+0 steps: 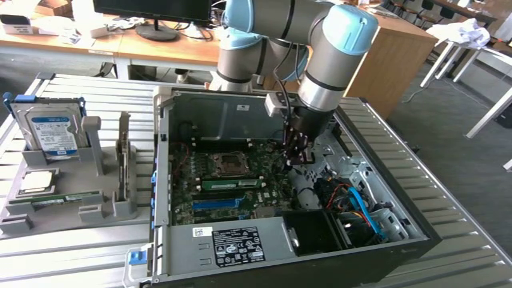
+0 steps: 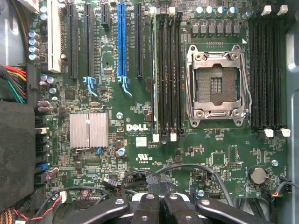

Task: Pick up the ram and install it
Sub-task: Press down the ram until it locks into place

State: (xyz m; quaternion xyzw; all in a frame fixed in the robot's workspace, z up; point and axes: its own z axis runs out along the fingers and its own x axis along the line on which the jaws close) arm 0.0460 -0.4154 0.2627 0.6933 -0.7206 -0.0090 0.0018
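Note:
One ram (image 1: 230, 183), a green stick with a pale sticker, stands seated in a slot of the motherboard (image 1: 240, 174), just in front of the empty processor socket (image 1: 230, 163). In the wrist view that ram (image 2: 154, 74) appears edge-on in the slot beside three empty black slots (image 2: 170, 74). My gripper (image 1: 300, 157) hangs inside the open case, above the board and to the exterior view's right of the socket. Its fingers (image 2: 148, 210) are shut together with nothing between them. A second ram (image 1: 68, 197) lies in the grey holder (image 1: 48, 216) outside the case.
The grey holder also carries a blue-labelled hard drive (image 1: 54, 133) and a square silver processor chip (image 1: 38, 182). The case walls (image 1: 164, 180) surround the board. Cables (image 1: 356, 204) and a black power supply (image 1: 312, 231) crowd the near right corner. A heatsink (image 2: 88, 129) sits on the board.

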